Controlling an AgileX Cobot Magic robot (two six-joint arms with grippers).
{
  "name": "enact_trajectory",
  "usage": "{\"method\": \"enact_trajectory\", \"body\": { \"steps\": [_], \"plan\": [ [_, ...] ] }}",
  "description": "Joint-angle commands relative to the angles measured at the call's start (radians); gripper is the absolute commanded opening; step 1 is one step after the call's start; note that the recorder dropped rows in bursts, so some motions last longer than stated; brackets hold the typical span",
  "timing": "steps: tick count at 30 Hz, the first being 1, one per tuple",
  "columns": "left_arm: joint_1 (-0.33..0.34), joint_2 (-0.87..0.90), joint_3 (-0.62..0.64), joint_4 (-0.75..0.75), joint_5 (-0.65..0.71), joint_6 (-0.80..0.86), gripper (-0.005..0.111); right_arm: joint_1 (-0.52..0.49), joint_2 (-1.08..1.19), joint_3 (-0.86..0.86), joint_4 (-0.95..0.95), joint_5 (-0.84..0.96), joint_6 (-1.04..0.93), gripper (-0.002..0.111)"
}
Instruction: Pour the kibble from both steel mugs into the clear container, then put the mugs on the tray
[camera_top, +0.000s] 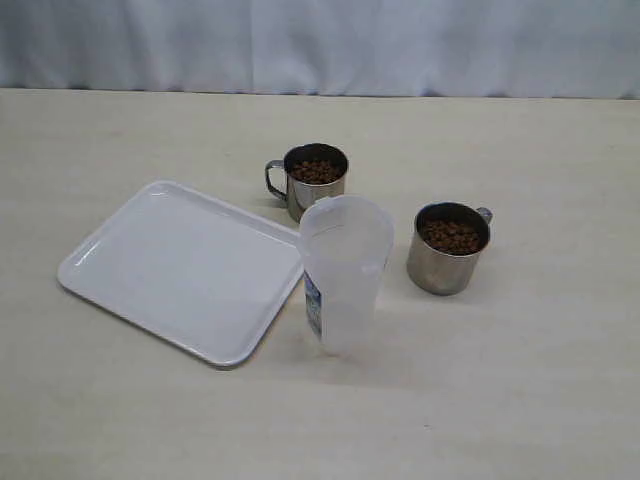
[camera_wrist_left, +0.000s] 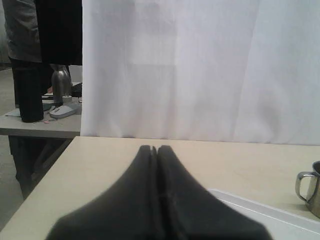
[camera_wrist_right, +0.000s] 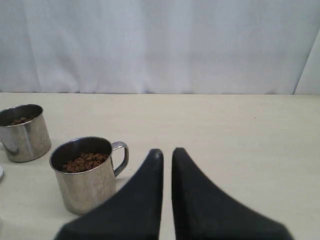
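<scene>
Looks like square one, judging by the layout. Parked just right of centre in the exterior view: the clear container (camera_top: 345, 280), upright and seemingly empty, blue label facing lower left. Just behind it, upper centre, one steel mug (camera_top: 315, 185) with handle pointing left. Over at right, well apart from the first, the other mug (camera_top: 447, 255) with handle poking toward the upper right. Both loaded with kibble (camera_top: 451, 236), not yet poured. Flat on the table (camera_top: 520, 390) at left, just beside the container's base: the tray (camera_top: 170, 270), bare.

Probably laid out that way to give each arm a mug on its own side and a shared pour target in the middle, with the tray handy for the drop-off.

As for the left gripper (camera_wrist_left: 157, 148): pressed together, holding nothing, with a bit of tray rim and a mug handle at the edge of its camera. Same story for the right gripper (camera_wrist_right: 166, 152): closed up with barely a sliver showing, nothing pinched, both mugs in sight ahead. Neither visible in the exterior view.

Would need to spread those jaws before going for a handle, at a guess.
</scene>
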Motion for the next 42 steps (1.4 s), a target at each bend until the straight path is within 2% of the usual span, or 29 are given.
{"method": "enact_trajectory", "body": {
  "steps": [1, 14, 19, 26, 27, 28, 32, 36, 38, 41, 42],
  "plan": [
    [-0.001, 0.000, 0.003, -0.002, -0.010, 0.001, 0.000, -0.007, -0.004, 0.004, 0.003, -0.002, 0.000, 0.005],
    [-0.001, 0.000, 0.003, -0.004, -0.010, 0.001, 0.000, -0.007, -0.004, 0.004, 0.003, -0.025, -0.002, 0.005],
    [-0.001, 0.000, 0.003, -0.004, -0.010, 0.001, 0.000, -0.007, -0.004, 0.004, 0.003, -0.264, 0.008, 0.005],
    [-0.001, 0.000, 0.003, -0.004, -0.010, 0.001, 0.000, -0.007, -0.004, 0.004, 0.003, -0.436, 0.008, 0.005],
    [-0.001, 0.000, 0.003, -0.004, -0.010, 0.001, 0.000, -0.007, -0.004, 0.004, 0.024, -0.477, 0.022, 0.005],
    [-0.001, 0.000, 0.003, -0.004, -0.010, 0.001, 0.000, -0.007, -0.004, 0.004, 0.057, -0.499, 0.163, 0.005],
    [-0.001, 0.000, 0.003, -0.004, -0.010, 0.001, 0.000, 0.002, 0.031, 0.004, 0.013, -0.400, 0.288, 0.005],
    [-0.001, 0.000, 0.003, -0.004, -0.010, 0.001, 0.000, 0.146, 0.270, 0.004, -0.059, -0.369, 0.384, 0.005],
    [-0.001, 0.000, 0.003, -0.004, -0.010, 0.001, 0.000, 0.264, 0.482, 0.004, -0.067, -0.399, 0.381, 0.005],
    [-0.001, 0.000, 0.003, -0.004, -0.010, 0.001, 0.000, 0.353, 0.698, 0.004, -0.130, -0.522, 0.337, 0.005],
    [-0.001, 0.000, 0.003, -0.004, -0.010, 0.001, 0.000, 0.380, 0.822, 0.004, -0.160, -0.635, 0.264, 0.006]
  ]
}}
